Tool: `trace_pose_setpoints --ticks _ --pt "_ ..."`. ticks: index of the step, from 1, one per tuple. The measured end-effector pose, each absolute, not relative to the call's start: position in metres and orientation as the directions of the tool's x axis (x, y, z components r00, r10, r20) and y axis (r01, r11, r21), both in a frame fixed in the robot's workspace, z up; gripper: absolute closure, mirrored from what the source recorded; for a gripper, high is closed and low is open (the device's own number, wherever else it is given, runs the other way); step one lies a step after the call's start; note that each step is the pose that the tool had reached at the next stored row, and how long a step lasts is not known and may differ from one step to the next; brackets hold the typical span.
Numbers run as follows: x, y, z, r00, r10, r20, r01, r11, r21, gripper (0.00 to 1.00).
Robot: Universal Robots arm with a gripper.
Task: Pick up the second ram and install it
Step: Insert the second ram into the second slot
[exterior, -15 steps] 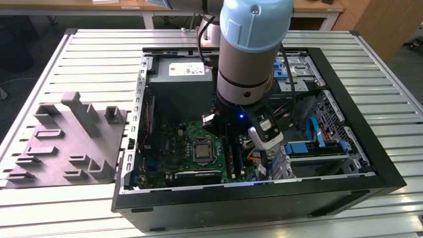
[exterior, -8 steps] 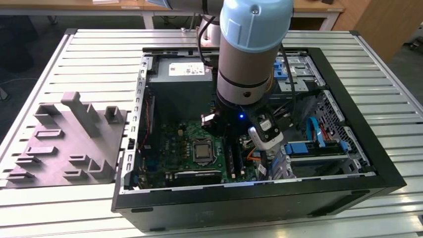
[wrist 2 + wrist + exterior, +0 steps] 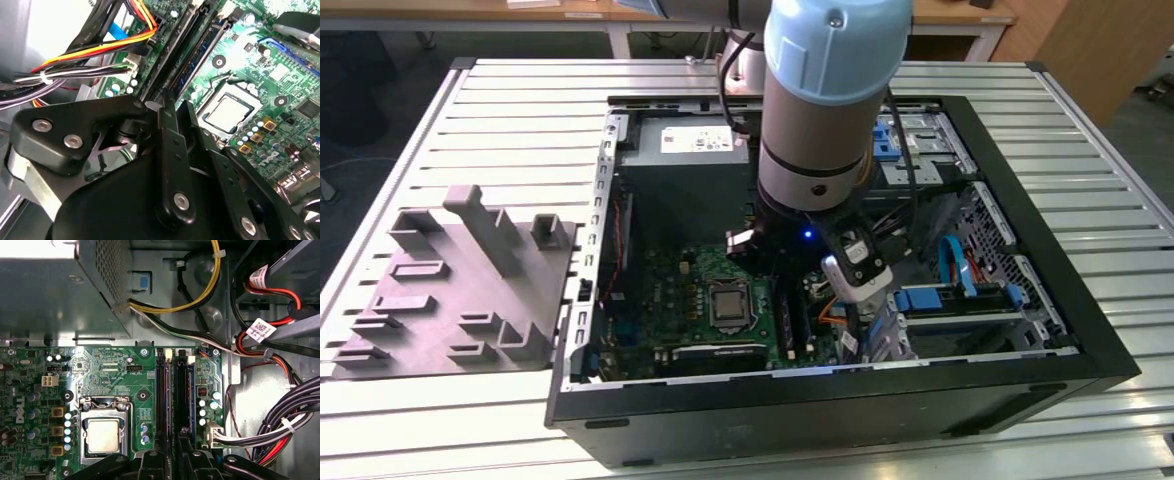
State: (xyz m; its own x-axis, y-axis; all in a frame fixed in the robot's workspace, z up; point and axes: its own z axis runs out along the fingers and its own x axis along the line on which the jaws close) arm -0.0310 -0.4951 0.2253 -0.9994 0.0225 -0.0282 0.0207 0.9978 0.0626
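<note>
My gripper is low inside the open computer case, over the motherboard's memory slots beside the processor socket. In the second wrist view its dark fingers stand close together. The second ram, a long thin dark stick with chips on its side, runs along a slot straight into the narrow gap between them. It stands on edge in line with the slots, and I cannot tell how deep it sits. A second dark strip lies parallel on the side away from the processor.
Bundles of black, yellow, red and orange cables crowd the space beside the slots. The power supply box stands past their far end. Blue drive brackets fill the case's side. A grey fixture block sits on the slatted table outside the case.
</note>
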Motion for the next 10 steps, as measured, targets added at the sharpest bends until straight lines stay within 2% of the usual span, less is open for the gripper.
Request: trace_pose_setpoints --ticks 10 --pt "-0.0309 -0.4968 0.2243 -0.999 0.022 -0.028 0.021 0.998 0.063 0.75"
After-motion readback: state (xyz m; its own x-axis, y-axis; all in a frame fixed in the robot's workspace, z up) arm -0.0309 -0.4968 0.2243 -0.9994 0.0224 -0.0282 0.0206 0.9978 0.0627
